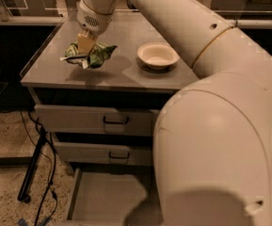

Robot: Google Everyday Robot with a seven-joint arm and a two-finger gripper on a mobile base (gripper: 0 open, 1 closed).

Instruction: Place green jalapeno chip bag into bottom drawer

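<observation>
The green jalapeno chip bag is crumpled and held just above the grey cabinet top, casting a shadow on it. My gripper comes down from above at the top left and is shut on the bag's upper edge. The bottom drawer is pulled open at floor level, its bare grey floor showing; my arm hides its right part.
A cream round bowl sits on the cabinet top to the right of the bag. Two upper drawers with dark handles are closed. A black stand leg and cables lie on the floor at left. My large arm fills the right side.
</observation>
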